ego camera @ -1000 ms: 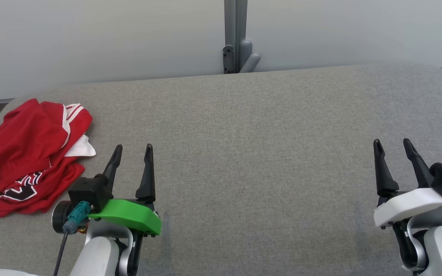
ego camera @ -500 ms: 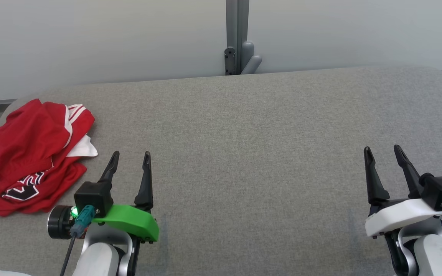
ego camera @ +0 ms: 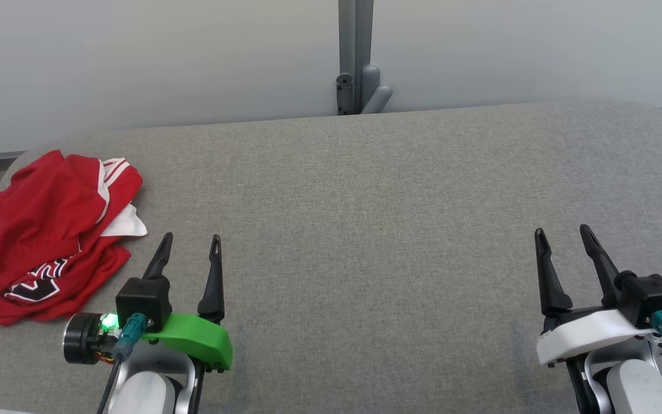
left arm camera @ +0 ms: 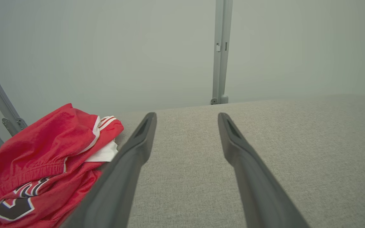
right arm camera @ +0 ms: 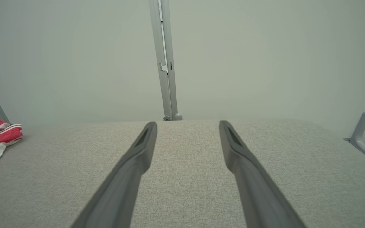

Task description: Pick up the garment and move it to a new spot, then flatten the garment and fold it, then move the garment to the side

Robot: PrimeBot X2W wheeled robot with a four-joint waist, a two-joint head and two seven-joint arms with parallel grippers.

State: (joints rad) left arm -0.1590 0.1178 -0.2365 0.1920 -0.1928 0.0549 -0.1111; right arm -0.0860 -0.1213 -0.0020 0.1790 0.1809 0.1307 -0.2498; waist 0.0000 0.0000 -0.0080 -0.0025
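Red garment bunched on table, not picked up yet.
Garment (ego camera: 43, 230) lies at 10 o'clock from left claw (ego camera: 190, 253), nearer; right claw (ego camera: 564, 244) well apart; both gape, empty.

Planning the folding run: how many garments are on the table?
1. A crumpled red garment lies at the far left of the table, left of the left gripper; the white cloth in its folds may be a second piece.
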